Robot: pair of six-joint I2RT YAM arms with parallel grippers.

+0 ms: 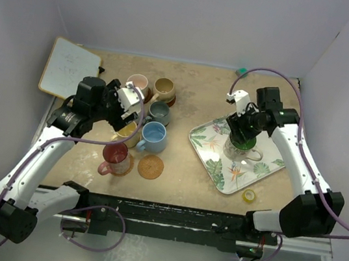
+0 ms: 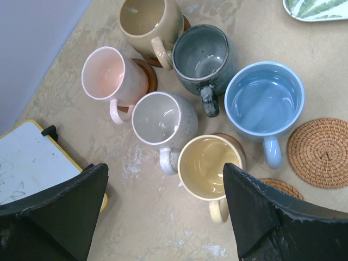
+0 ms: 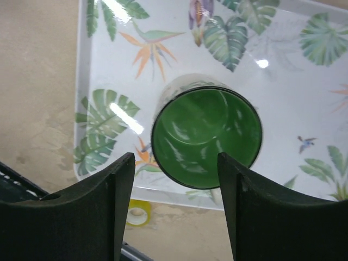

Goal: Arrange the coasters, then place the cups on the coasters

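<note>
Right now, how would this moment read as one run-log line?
left jaws: open, over yellow mug | right jaws: open, over green mug on leaf tray | woven coaster: bare

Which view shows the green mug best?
Right wrist: it looks straight down into the green mug on the tray. Top external shows it partly hidden under the right gripper; left wrist misses it.

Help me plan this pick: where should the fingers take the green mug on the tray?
Probably its rim wall, from straight above, one finger inside: the green mug stands upright on the tray, mouth open upward.
</note>
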